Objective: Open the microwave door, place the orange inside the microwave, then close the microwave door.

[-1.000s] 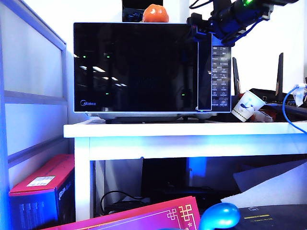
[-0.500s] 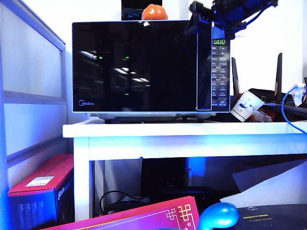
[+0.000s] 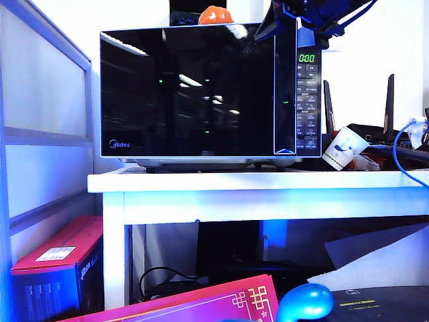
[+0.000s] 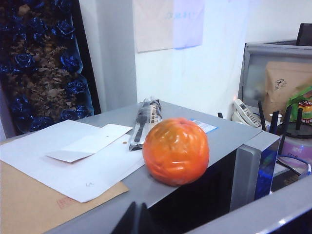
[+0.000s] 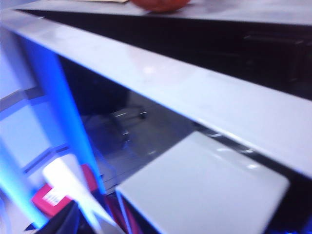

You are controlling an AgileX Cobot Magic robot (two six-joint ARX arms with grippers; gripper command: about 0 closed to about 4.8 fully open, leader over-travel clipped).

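While orange point(image 4: 176, 150) tops microwave point(image 3: 210, 94), right gripper point(image 3: 289, 23) (open) at door point(image 3: 188, 90)

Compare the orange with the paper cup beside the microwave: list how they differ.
The orange is round and bright orange; the paper cup is white and tapered. The orange rests on top of the microwave; the cup lies tilted on the table to its right. Both are far smaller than the microwave.

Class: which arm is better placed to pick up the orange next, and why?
Left. Its wrist view looks right at the orange atop the microwave, with its claw close by. The right claw is at the door's top corner.
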